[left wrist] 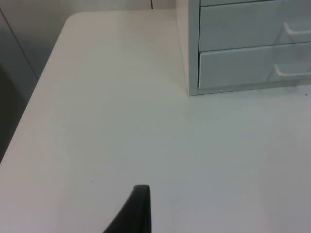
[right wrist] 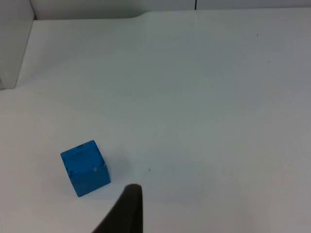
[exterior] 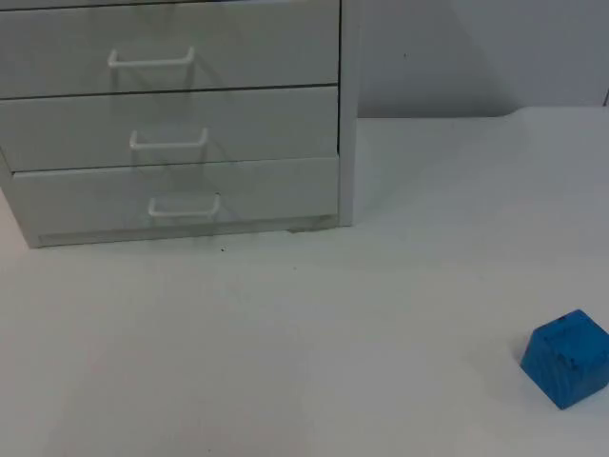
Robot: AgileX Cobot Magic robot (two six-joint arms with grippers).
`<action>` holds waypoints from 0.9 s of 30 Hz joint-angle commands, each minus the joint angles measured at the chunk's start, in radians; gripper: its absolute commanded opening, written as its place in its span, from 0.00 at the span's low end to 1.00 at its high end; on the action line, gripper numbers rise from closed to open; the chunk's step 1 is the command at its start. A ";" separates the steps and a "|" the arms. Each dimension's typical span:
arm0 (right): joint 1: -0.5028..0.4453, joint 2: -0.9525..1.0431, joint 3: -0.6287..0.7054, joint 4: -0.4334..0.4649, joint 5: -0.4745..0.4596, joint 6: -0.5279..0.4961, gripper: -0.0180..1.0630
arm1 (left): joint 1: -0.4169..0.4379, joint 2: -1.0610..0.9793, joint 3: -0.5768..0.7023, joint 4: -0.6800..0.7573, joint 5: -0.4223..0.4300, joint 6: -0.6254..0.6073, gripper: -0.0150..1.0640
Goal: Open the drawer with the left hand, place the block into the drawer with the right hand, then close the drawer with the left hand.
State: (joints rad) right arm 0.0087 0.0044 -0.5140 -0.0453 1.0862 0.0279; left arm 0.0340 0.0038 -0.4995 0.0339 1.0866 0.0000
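A white cabinet (exterior: 181, 114) with three drawers stands at the back left of the table, and all three fronts sit flush. Each drawer has a white bar handle; the lowest handle (exterior: 184, 206) is nearest the table. A blue block (exterior: 566, 358) rests on the table at the front right, far from the cabinet. My left gripper (left wrist: 138, 213) hovers over bare table to the left of the cabinet (left wrist: 243, 53), well short of it. My right gripper (right wrist: 127, 211) hangs high over the table near the blue block (right wrist: 85, 167) without touching it.
The white table (exterior: 304, 343) runs from the cabinet to the front edge. A grey partition wall (exterior: 476, 52) closes the back. The table's rounded left corner (left wrist: 73, 22) lies beyond the left gripper. The cabinet's side (right wrist: 12, 43) stands far from the block.
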 commanded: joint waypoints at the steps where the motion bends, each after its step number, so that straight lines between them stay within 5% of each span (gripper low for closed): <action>1: 0.001 -0.004 0.000 -0.005 -0.009 -0.021 0.99 | 0.001 -0.004 0.005 0.003 -0.011 0.000 0.99; 11: 0.001 0.038 -0.041 0.026 -0.043 -0.065 0.99 | 0.001 -0.004 0.000 -0.009 -0.015 0.000 0.99; 27: 0.001 0.510 -0.136 0.073 -0.233 -0.062 0.99 | 0.001 0.458 -0.094 -0.057 -0.133 -0.033 0.99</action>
State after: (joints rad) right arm 0.0087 0.4958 -0.6428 0.0187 0.8794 -0.0258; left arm 0.0340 0.4492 -0.5845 -0.0070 0.9706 -0.0233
